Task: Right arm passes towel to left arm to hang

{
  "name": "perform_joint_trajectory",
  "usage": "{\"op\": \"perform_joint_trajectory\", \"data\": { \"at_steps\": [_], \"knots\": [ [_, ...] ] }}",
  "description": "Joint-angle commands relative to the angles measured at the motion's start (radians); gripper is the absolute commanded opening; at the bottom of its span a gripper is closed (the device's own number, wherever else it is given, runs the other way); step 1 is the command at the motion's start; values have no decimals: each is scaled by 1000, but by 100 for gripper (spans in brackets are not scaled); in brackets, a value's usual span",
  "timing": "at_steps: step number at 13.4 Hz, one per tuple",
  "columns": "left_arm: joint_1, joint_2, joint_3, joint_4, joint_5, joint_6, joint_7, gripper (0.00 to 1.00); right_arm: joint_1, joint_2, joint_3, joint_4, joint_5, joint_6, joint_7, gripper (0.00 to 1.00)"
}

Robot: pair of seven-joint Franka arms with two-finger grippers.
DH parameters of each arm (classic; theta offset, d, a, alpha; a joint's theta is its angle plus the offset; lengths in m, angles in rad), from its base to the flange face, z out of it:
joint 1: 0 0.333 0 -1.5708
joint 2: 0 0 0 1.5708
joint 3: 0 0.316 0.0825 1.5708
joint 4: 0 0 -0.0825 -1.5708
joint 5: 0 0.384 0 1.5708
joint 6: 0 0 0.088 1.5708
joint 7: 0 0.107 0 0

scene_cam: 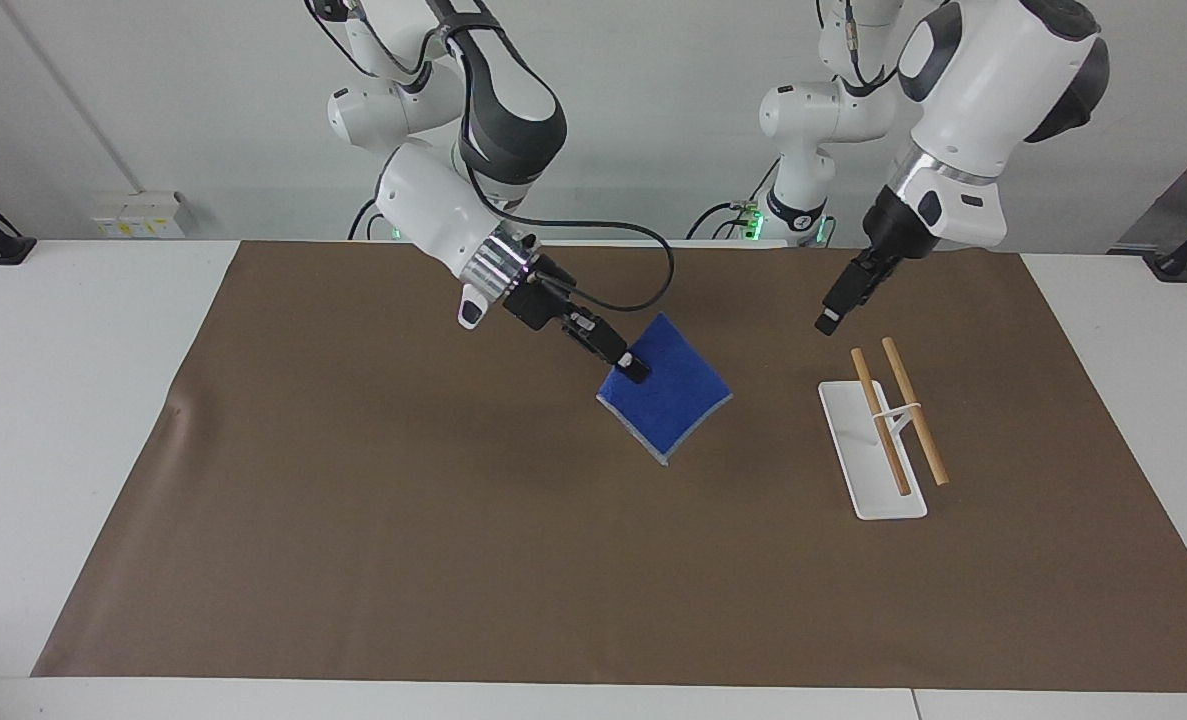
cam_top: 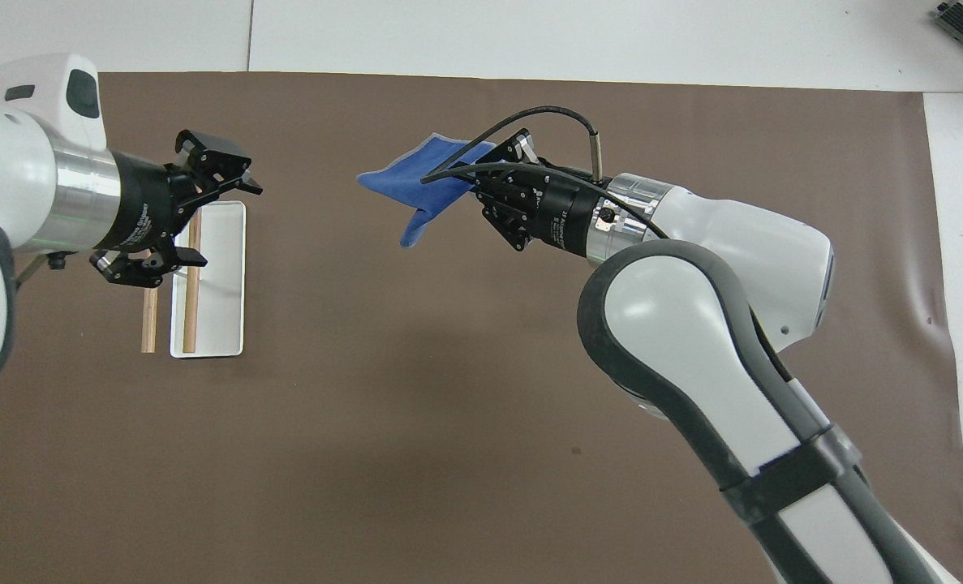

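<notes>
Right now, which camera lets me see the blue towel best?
The facing view. There the towel hangs open like a diamond from the right gripper, grey edge showing, nothing covering it. In the overhead view the towel looks squashed and narrow, and the gripper and its cable hide one end.

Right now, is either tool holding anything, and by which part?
The right tool holds the towel by an upper edge, the rest hanging free over the mat. The left tool is open and holds nothing.
</notes>
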Motion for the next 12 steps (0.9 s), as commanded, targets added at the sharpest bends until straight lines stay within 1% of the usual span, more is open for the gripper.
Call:
{"op": "perform_joint_trajectory", "data": {
  "at_steps": [1, 2, 4, 6, 8, 9, 12],
  "knots": [
    [-6, -39, -40, -91, -21, 164, -206, 100, 49, 3, 2, 6, 114, 63, 15, 0],
    [-6, -42, -59, -116, -21, 240, -256, 100, 60, 3, 2, 4, 136, 71, 15, 0],
    [-8, -45, -79, -160, -21, 374, -339, 100, 83, 4, 2, 1, 139, 115, 15, 0],
    [-8, -44, -83, -183, -21, 442, -369, 100, 94, 4, 2, 1, 139, 134, 15, 0],
    [-8, -38, -83, -225, -21, 549, -369, 100, 97, 4, 2, 0, 139, 137, 15, 0],
    [-8, -33, -83, -240, -21, 588, -370, 100, 97, 4, 2, -5, 139, 137, 15, 0],
    [-16, -19, -85, -240, -21, 614, -370, 100, 97, 4, 2, -8, 139, 137, 13, 0]
  ]
}}
